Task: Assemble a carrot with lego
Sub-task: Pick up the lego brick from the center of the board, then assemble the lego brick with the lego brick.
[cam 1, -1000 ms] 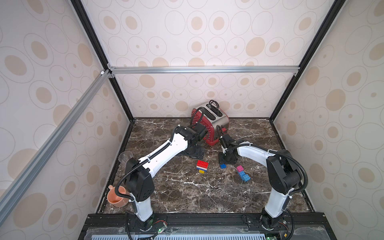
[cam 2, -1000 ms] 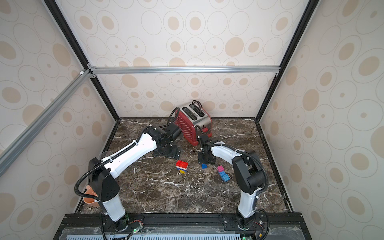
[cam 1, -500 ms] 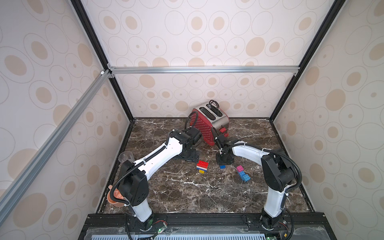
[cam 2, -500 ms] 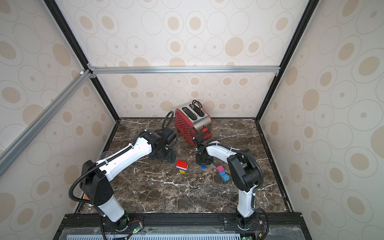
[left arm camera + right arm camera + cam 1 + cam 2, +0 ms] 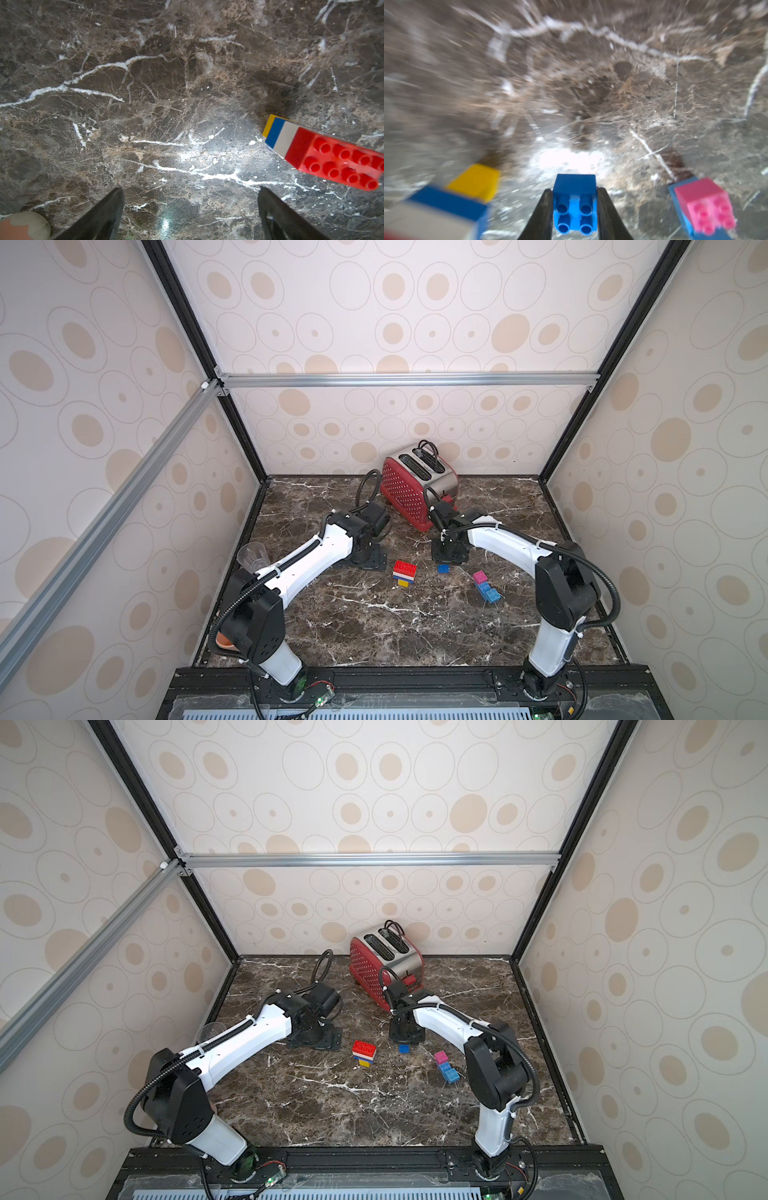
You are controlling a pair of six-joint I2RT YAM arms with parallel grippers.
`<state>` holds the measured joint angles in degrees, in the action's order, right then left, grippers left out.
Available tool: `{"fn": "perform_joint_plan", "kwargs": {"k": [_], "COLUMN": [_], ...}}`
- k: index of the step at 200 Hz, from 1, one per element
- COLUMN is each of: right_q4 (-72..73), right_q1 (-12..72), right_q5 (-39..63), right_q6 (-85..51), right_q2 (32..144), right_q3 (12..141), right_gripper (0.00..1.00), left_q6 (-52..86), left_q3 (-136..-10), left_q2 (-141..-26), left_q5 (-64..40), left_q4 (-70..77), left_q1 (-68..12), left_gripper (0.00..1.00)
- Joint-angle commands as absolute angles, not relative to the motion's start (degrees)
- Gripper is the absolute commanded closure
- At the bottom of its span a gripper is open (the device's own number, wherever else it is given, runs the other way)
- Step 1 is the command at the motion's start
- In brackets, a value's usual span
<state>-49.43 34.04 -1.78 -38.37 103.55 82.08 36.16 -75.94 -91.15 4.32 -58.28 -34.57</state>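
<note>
Now the right gripper [image 5: 574, 189] has just clamped its fingers on the small blue brick [image 5: 574, 207], ready to lift onto the carrot stack [image 5: 311, 149]; the left gripper [image 5: 190, 188] fingers stay wide apart.

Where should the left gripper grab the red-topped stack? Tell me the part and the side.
Pinch the red brick of the stack across its two long flat sides, coming down from above: it seems to stand studs up on a small yellow tip, and the open left gripper is beside it.
</note>
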Motion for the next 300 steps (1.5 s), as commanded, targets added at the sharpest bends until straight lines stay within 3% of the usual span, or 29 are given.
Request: {"fn": "perform_joint_plan", "kwargs": {"k": [1, 66, 135, 300], "right_q4": [-55.3, -57.5, -66.8, -65.3], "right_q1": [37.0, 45.2, 48.7, 49.5], "right_q5": [-1.4, -2.9, -7.6, -3.7], "right_q6": [-45.7, -60.4, -67.4, -71.4], "right_q2": [101.2, 107.1, 113.1, 116.3], "right_q3": [87.5, 97.6, 107.5, 105.4], "right_gripper": [0.85, 0.85, 0.91, 0.92], "left_q6": [36.5, 35.8, 34.7, 32.9], "left_q3": [-75.0, -71.7, -69.1, -66.5], "left_q2": [-88.9, -86.8, -85.1, -83.4], "left_q5": [5.8, 4.6, 3.3, 2.0], "left_q4": [-55.9, -53.7, -52.8, -52.5], "left_q1": [-33.9, -32.0, -30.1, -27.7], "left_gripper": [0.01, 0.01, 0.01, 0.01]}}
